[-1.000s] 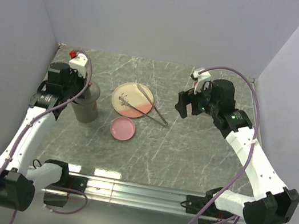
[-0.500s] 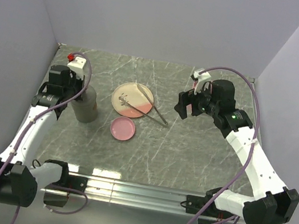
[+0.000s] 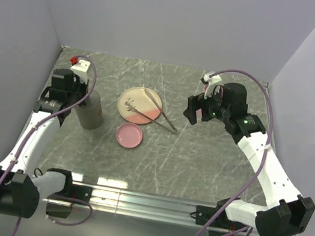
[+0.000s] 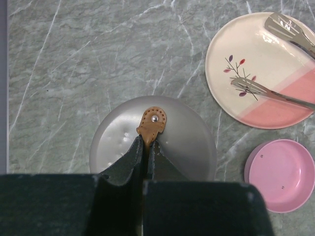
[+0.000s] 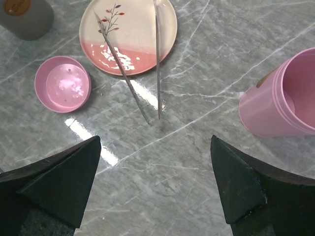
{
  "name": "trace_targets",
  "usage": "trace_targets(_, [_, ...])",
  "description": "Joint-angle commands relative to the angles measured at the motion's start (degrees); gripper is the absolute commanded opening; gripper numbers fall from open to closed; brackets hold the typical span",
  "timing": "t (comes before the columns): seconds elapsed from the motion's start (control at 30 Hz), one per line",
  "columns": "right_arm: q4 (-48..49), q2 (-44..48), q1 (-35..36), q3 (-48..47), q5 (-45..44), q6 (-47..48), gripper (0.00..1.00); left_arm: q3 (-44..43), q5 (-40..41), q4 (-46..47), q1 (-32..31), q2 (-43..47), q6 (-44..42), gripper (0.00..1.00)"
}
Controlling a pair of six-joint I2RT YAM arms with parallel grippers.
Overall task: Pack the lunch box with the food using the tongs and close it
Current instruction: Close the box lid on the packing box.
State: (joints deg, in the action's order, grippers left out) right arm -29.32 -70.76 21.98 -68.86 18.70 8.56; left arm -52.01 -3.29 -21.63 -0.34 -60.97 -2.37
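tongs point(image 5: 126, 78): we are finding them twelve o'clock of right gripper point(image 5: 155, 142), hinge nearest, axis twelve-to-six.
right jaws: gaping, empty.
left gripper point(image 4: 146, 142): pinching tan tab point(image 4: 151, 125).

The plate point(image 4: 268, 59) is showing cream and pink with a red-leaved twig, the tongs point(image 5: 157, 59) are gleaming silver, and the tab point(image 4: 152, 123) is showing tan.

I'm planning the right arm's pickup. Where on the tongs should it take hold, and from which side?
Grip the tongs on the stretch between the rim of the plate and their joined end. There both arms lie flat and close together, off the plate. Come straight down from above with the open right gripper, its jaws straddling the narrow V.
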Motion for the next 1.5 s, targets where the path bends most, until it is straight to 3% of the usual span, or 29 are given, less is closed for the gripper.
trace_targets(0.0, [0.8, 0.1, -0.4, -2.8, 0.5, -0.6, 0.99, -2.4, 1.2, 1.5, 1.5, 0.2, -1.0, 0.0])
trace_targets(0.63, [0.3, -1.3, -0.4, -3.9, 0.8, -0.3, 0.99, -1.0, -3.6, 1.8, 1.5, -1.0, -0.4, 0.0])
trace_targets(1.47, [0.9, -2.5, -0.4, -4.2, 1.1, -0.6, 1.0, 0.2, -1.2, -0.1, 1.3, -1.9, -2.9, 0.0])
